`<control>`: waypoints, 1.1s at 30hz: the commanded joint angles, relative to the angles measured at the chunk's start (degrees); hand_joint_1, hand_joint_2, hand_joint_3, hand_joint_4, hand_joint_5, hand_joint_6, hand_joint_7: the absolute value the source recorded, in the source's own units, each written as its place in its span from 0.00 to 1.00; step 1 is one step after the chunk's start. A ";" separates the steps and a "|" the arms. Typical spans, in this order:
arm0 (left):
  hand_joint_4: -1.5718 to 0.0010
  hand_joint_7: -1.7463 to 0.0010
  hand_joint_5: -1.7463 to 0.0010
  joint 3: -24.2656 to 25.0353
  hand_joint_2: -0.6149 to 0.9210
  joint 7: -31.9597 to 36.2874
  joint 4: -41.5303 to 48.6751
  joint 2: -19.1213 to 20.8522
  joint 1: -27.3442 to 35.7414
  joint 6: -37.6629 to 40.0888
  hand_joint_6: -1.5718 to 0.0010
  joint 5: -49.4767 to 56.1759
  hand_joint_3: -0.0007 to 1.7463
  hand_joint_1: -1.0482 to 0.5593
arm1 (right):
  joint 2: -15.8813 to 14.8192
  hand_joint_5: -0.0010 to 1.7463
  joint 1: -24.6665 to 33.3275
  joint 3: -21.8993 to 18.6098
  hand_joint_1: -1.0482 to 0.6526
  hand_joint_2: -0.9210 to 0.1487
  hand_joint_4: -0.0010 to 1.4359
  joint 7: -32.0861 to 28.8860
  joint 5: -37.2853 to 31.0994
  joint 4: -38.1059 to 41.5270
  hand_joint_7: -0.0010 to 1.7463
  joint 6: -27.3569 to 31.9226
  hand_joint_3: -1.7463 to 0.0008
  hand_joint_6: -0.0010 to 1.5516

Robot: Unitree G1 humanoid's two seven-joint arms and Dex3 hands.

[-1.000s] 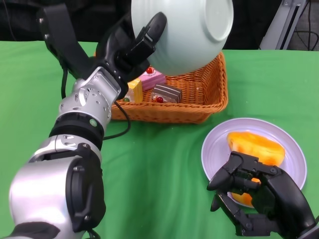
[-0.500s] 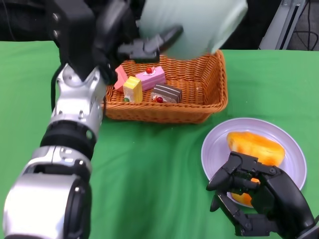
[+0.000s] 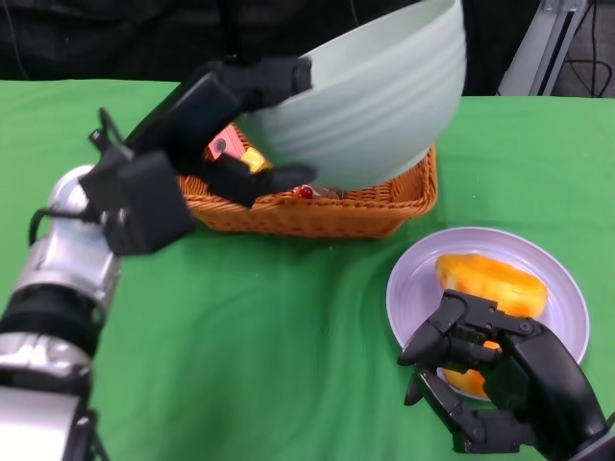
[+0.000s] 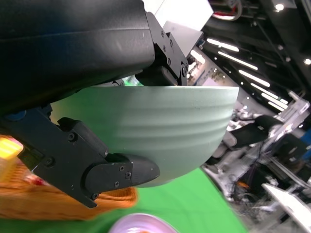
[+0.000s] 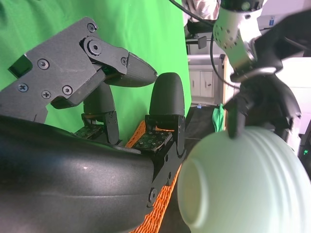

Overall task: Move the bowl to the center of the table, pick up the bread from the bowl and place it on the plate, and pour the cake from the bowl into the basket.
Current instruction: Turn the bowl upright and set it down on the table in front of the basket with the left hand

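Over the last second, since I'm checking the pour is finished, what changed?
The left hand, gripping the bowl throughout, rotated it from upside down, base toward the camera, partway back toward upright and lowered it over the basket. The cakes remain in the basket. The right hand, plate and bread stayed put.

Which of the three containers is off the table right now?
The pale green bowl, gripped by the left hand above the basket. The basket and the plate both rest on the green table.
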 commanded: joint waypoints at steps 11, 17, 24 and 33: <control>0.54 0.26 0.01 1.50 0.77 26.68 -8.18 11.75 11.12 -17.45 0.50 24.78 0.57 0.51 | 0.13 0.86 -0.51 -0.38 0.53 0.40 0.45 -0.35 1.05 -0.42 0.72 -0.61 0.42 0.41; 0.53 0.23 0.00 1.71 0.79 39.87 -10.87 15.14 15.69 -18.79 0.51 34.16 0.54 0.53 | 0.15 0.86 -0.62 -0.53 0.53 0.41 0.45 -0.39 1.69 -0.80 0.72 0.07 0.42 0.42; 0.52 0.25 0.00 -0.59 0.75 53.10 -13.14 18.04 18.14 -17.84 0.50 42.44 0.58 0.58 | 0.14 0.87 -0.73 -0.56 0.53 0.41 0.45 -0.62 1.50 -0.88 0.72 -0.05 0.41 0.42; 0.50 0.20 0.06 -6.94 0.76 72.43 -15.46 24.29 26.87 -15.62 0.54 53.87 0.54 0.59 | 0.29 0.87 -1.56 -0.69 0.54 0.41 0.45 -0.48 2.49 -0.55 0.72 1.11 0.42 0.42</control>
